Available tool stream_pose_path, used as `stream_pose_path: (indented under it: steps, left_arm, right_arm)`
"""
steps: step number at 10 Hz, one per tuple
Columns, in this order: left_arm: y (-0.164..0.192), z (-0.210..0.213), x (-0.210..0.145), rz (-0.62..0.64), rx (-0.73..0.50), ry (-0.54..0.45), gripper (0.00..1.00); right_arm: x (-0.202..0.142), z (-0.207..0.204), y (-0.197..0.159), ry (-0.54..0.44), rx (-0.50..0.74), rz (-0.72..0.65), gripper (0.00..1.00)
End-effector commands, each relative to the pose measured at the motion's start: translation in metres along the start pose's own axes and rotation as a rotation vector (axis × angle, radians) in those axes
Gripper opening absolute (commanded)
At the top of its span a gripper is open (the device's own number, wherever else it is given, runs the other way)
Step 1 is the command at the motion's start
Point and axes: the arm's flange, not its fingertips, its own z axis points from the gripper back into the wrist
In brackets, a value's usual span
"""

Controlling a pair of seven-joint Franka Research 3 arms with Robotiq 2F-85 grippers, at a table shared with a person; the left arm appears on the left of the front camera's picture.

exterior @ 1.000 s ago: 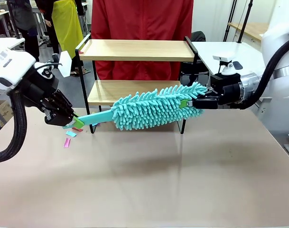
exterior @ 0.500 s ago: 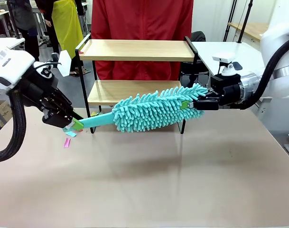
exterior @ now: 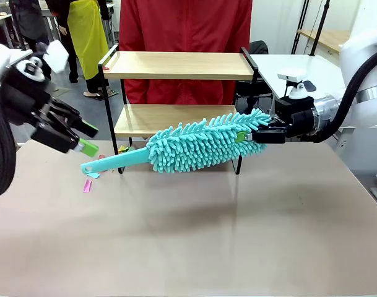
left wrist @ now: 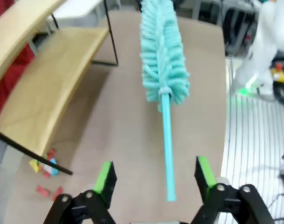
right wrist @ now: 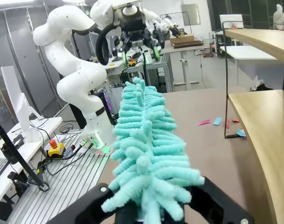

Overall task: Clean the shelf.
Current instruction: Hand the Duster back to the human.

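The right gripper [exterior: 255, 134], black with green pads, is closed on the tip of the fluffy teal microfibre duster [exterior: 200, 145]; in the right wrist view the chenille tufts [right wrist: 146, 154] swell up between its two black fingers and hide the pads. From this grip the duster runs toward 9 o'clock in the front view, above the brown table top [exterior: 194, 235], and ends in a flat teal plastic handle [exterior: 111, 163] with nothing around it.

The left gripper [exterior: 89, 139] stands at 10 o'clock from the handle's end — apart from it, with jaws wide. The left wrist view makes this clear: the green pads [left wrist: 105, 176] are far from each other and the handle [left wrist: 168, 154] lies between and beyond them, touching neither.

The two-tier shelf of light wooden boards and thin black metal frame [exterior: 176, 65] stands at 12 o'clock behind the duster, on the far part of the table. Small coloured paper scraps [exterior: 88, 184] lie on the table below the handle; the left wrist view shows more of them [left wrist: 45, 167] beside a shelf leg.
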Motion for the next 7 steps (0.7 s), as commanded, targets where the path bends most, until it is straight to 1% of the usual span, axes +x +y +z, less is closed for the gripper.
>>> stream_pose_path:
  steps: [1,3,4,5,6,7]
  left_arm:
    - [0.008,0.025,-0.024,0.008,0.001,-0.171,1.00]
    - [0.011,0.054,-0.049,-0.003,0.035,-0.268,1.00]
    - [0.013,0.066,-0.064,-0.017,0.043,-0.298,1.00]
    - [0.014,0.076,-0.080,-0.020,0.046,-0.376,1.00]
    - [0.012,0.083,-0.091,-0.020,0.067,-0.384,1.00]
    - [0.012,0.087,-0.096,-0.019,0.081,-0.369,1.00]
  right_arm:
    - [0.002,-0.002,0.001,-0.012,-0.015,-0.002,0.00]
    - [0.002,-0.002,0.001,-0.012,-0.015,-0.002,0.00]
    - [0.002,-0.002,0.001,-0.012,-0.015,-0.002,0.00]
    - [0.002,-0.002,0.001,-0.012,-0.015,-0.002,0.00]
    - [0.002,-0.002,0.001,-0.012,-0.015,-0.002,0.00]
    - [0.002,-0.002,0.001,-0.012,-0.015,-0.002,0.00]
